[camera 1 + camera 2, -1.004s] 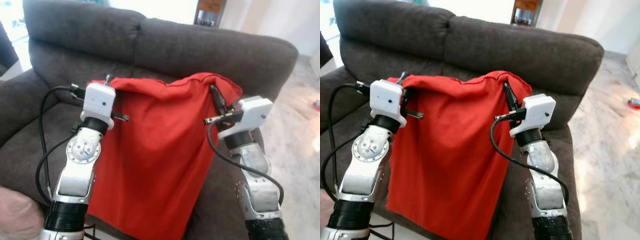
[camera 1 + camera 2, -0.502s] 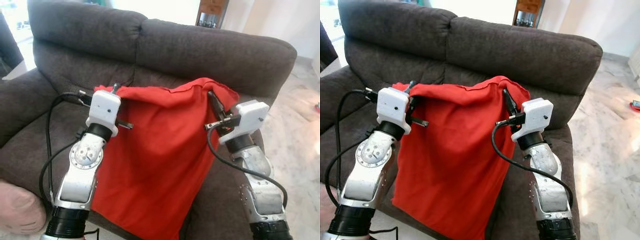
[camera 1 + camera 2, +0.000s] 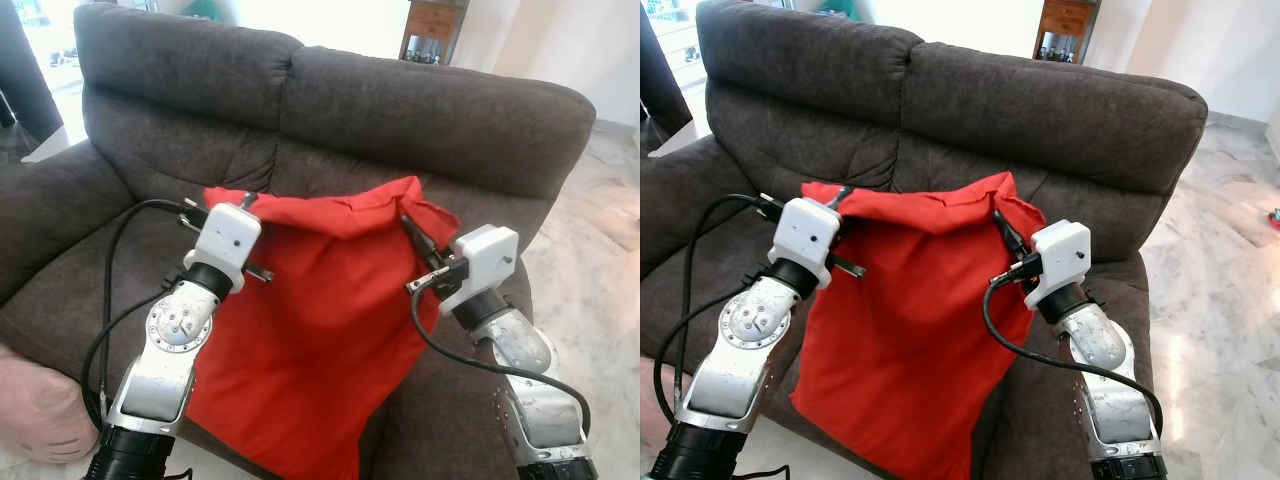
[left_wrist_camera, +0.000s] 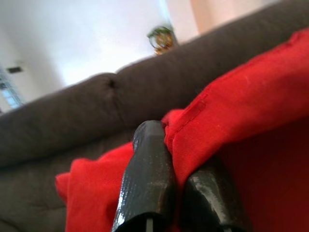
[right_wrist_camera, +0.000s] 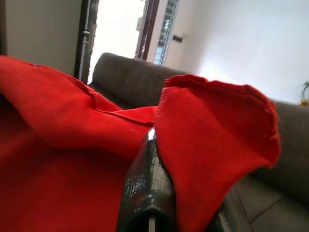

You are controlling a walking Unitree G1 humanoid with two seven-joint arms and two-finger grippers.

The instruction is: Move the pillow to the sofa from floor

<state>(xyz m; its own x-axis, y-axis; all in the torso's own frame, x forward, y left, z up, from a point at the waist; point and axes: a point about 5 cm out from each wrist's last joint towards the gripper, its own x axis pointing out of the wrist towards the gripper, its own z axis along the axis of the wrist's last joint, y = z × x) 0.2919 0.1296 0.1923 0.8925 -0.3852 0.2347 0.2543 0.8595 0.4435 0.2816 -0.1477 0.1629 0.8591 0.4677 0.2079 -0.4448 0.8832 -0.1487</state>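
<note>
A red cloth (image 3: 320, 320) hangs limp over the front of the dark grey sofa (image 3: 420, 110), its lower part draped across the seat edge. My left gripper (image 3: 246, 200) is shut on the cloth's upper left corner; in the left wrist view the black fingers (image 4: 147, 179) pinch a red fold (image 4: 251, 106). My right gripper (image 3: 408, 222) is shut on the upper right corner, and in the right wrist view a finger (image 5: 145, 188) presses against the red cloth (image 5: 212, 140). The cloth's top edge sags between the two grippers, in front of the backrest.
A pink cushion (image 3: 40, 420) lies low at the left by the sofa's front. The sofa's left armrest (image 3: 50, 200) rises beside my left arm. Pale marble floor (image 3: 600, 250) stretches to the right. A wooden cabinet (image 3: 432, 25) stands behind the sofa.
Both grippers have come down and forward with the cloth, so its top edge now sits lower against the backrest. The head camera has also shifted, showing more of the sofa.
</note>
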